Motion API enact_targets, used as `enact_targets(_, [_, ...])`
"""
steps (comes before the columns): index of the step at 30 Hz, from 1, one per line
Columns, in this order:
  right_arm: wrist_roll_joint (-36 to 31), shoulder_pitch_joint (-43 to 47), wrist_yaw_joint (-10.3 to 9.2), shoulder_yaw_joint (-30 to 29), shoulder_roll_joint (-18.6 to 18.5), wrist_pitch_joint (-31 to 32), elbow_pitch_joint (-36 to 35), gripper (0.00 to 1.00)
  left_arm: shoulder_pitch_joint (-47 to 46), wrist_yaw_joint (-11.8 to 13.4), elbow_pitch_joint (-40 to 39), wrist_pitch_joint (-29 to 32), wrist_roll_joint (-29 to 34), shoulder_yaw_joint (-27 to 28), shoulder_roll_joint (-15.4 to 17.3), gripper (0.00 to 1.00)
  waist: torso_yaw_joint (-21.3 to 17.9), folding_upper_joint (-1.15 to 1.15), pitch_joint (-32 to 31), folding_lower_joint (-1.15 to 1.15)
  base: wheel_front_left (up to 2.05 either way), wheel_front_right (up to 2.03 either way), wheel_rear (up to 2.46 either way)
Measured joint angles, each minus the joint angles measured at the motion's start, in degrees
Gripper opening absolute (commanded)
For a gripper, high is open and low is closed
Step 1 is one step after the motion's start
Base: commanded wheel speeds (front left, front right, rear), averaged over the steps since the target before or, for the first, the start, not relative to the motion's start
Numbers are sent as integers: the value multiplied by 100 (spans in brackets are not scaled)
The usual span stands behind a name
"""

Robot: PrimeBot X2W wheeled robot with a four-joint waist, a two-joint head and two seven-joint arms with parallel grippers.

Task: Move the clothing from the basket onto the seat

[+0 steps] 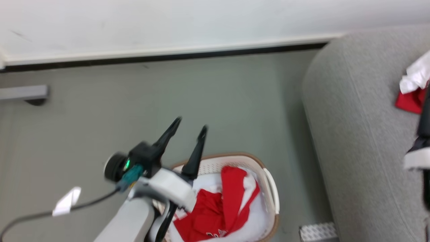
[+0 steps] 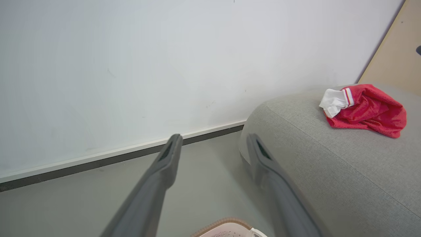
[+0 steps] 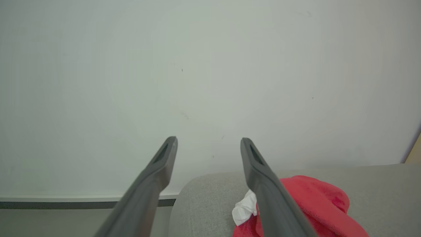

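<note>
Grey floor [image 1: 235, 101] and a white wall [image 1: 201, 23] lie ahead. My left gripper [image 1: 190, 123] has its fingers spread wide and empty, raised over the far rim of the basket [image 1: 235, 155], where red clothing [image 1: 218, 208] lies heaped. My right gripper [image 3: 209, 142] is likewise parted, holding nothing, above a red garment [image 2: 368, 110] resting on the seat [image 1: 356, 134]. I judge another fetch is due: tip the left fingers down into the heap and close on a fold.

Red-and-white clothing [image 1: 215, 208], grey seat [image 1: 356, 134]
</note>
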Motion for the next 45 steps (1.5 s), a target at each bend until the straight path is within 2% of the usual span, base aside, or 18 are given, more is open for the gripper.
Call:
enact_targets(5, [53, 609, 0, 333, 137, -1, -375, 100, 411, 190, 199, -408, -47, 171, 51, 100, 290, 0, -260, 0, 0, 0, 0])
enact_targets(10, [89, 1244, 0, 606, 312, 0, -514, 100, 787, 248, 354, -649, -65, 393, 74, 100, 497, 0, -524, 0, 0, 0, 0])
enact_targets(17, [59, 1953, 0, 900, 458, -1, -545, 100, 1405, 254, 346, -690, 29, 955, 88, 100, 637, 0, -960, 0, 0, 0, 0])
enact_targets(24, [27, 2451, 0, 1065, 522, -1, -454, 100, 2131, 40, 309, -693, 341, 1555, -56, 100, 673, 0, -1375, 0, 0, 0, 0])
enact_targets(33, [88, 2689, 0, 1133, 528, -1, -352, 100, 2471, -200, 387, -694, 636, 2313, -357, 100, 691, 0, -1551, 1, 0, 0, 0])
enact_targets(45, [118, 2731, 0, 1166, 528, -1, -259, 100, 2585, -513, 438, -694, 999, 2758, -671, 100, 660, 0, -1591, 1, 0, 0, 0])
